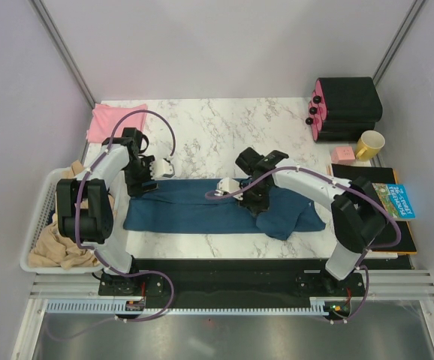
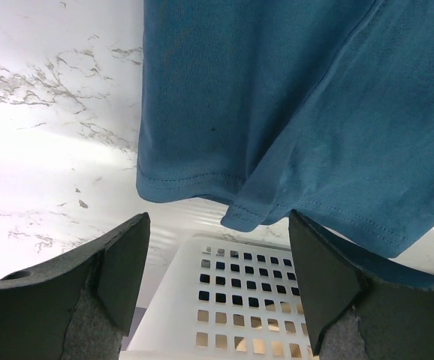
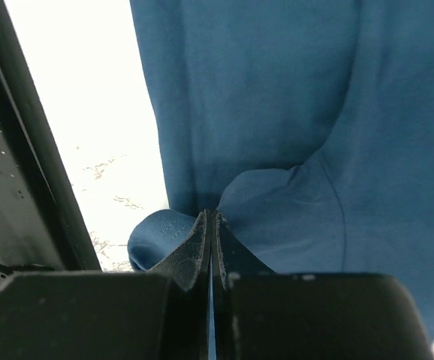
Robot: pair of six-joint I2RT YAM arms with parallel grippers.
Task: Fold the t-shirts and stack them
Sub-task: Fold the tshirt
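Overhead view of a white marble table (image 1: 224,127), two robot arms bolted at the bottom edge. Across the middle of the frame, a dark teal-blue t-shirt (image 1: 194,208), lying flat as a wide band and bunched into a thicker lump at its right end. In the upper left corner of the table, a pale pink t-shirt (image 1: 108,120), well apart from the blue one. At the left end of the blue shirt, the left gripper (image 1: 161,168), jaws spread wide. In its wrist view, two dark fingers (image 2: 119,262) at the bottom, the shirt's stitched hem above the gap between them, bare marble at upper left and a white perforated basket (image 2: 232,300) at bottom centre. Near the centre of the overhead frame, the right gripper (image 1: 221,189), clamped tight. In its wrist view, jaws pressed together at lower centre, pinching a small fold of the blue cloth. At the left edge overhead, the basket heaped with beige cloth (image 1: 59,244). At upper right, a black box (image 1: 348,105) and a yellow mug (image 1: 369,144); lower down, a blue book (image 1: 397,201).
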